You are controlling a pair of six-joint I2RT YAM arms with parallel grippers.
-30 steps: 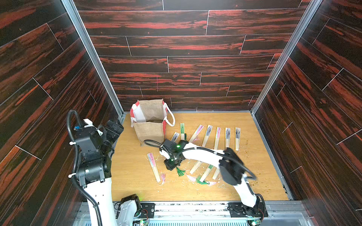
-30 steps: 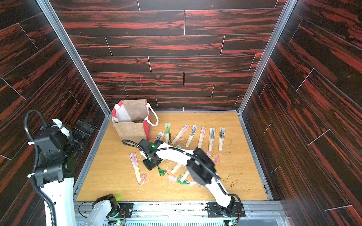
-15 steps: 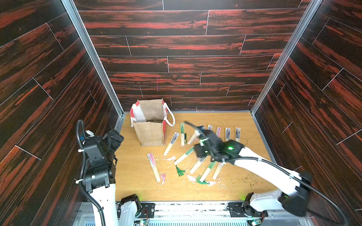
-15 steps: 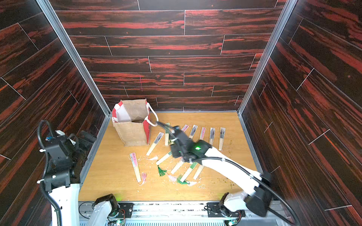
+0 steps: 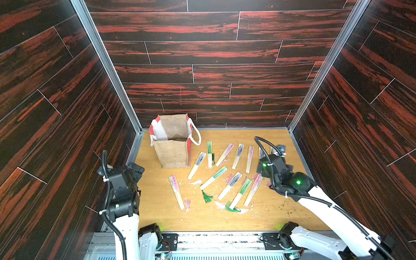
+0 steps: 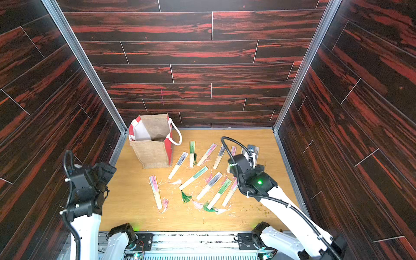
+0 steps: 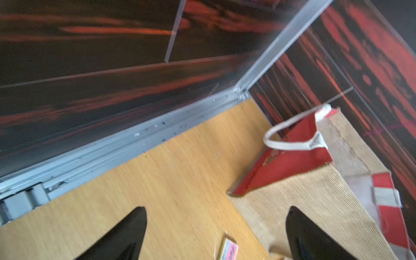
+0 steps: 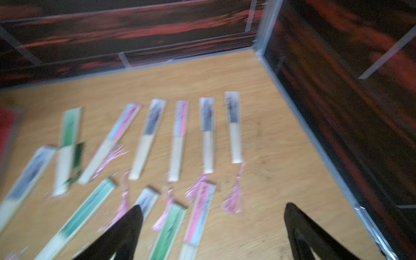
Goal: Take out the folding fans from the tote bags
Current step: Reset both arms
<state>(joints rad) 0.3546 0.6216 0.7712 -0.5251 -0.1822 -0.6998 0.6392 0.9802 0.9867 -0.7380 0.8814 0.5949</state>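
Note:
The tan burlap tote bag [image 5: 172, 153] [image 6: 152, 155] stands upright at the back left, its mouth open onto white lining; no fan shows inside. Several closed folding fans lie flat on the wooden table to its right, such as a green-tipped one [image 5: 213, 177] [image 6: 194, 177] and a pink one [image 5: 176, 192] nearer the front. My right gripper [image 8: 213, 210] hovers open and empty over the fans [image 8: 177, 139] at the right side. My left gripper [image 7: 216, 213] hangs open and empty at the left edge, near the bag [image 7: 304, 198], with a pink fan tip [image 7: 229, 249] below it.
Dark red wood-pattern walls enclose the table on three sides, with aluminium rails [image 5: 135, 146] along the table edges. Loose tassels [image 5: 207, 197] and thread scraps lie among the fans. Small crumbs [image 5: 290, 210] dot the front right. The bag's white rope handle [image 5: 198, 137] hangs toward the fans.
My right arm swung from the middle of the table, beside the bag, out to the right, and its gripper opened. A green-tipped fan stays on the table. The left arm shifted slightly.

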